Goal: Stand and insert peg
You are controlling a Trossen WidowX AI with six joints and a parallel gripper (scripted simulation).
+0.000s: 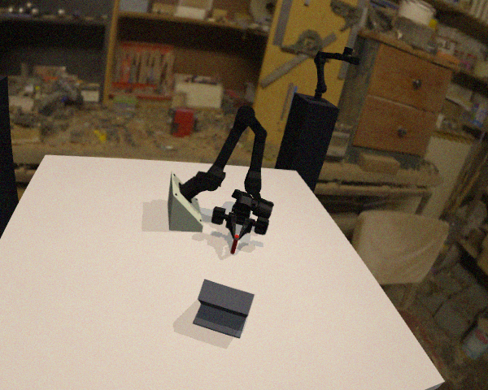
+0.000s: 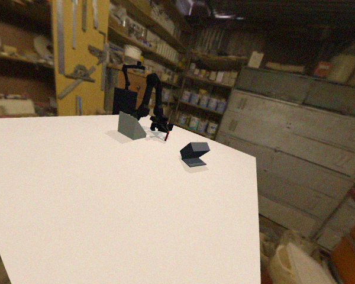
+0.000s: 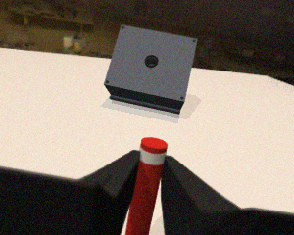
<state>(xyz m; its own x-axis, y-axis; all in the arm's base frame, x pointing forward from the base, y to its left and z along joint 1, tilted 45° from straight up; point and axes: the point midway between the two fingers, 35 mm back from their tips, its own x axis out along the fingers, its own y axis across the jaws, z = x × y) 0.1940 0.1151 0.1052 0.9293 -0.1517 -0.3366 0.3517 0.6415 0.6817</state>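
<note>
Black parallel-jaw gripper (image 3: 148,172) is clamped on the red cylindrical peg (image 3: 148,188), white-banded end up, in front of the grey sloped panel (image 3: 152,66) with its hole (image 3: 151,61).

The peg (image 3: 146,191) has a smooth, plastic-looking red body with a soft sheen along its length, and its white band looks equally smooth. The fingers of the hand (image 3: 148,172), closed on the peg, are matt black, like moulded plastic or rubber, with no shine. The arm (image 1: 240,146) has the same dull black finish. The panel (image 3: 151,69) is a flat slate grey, matt and even, like painted metal or hard plastic, with small dark dots at its corners. The worktop (image 1: 89,293) is plain white, matt and faintly grainy. The wedge-shaped block (image 1: 183,211) beside the arm is pale grey-green and dull.
</note>
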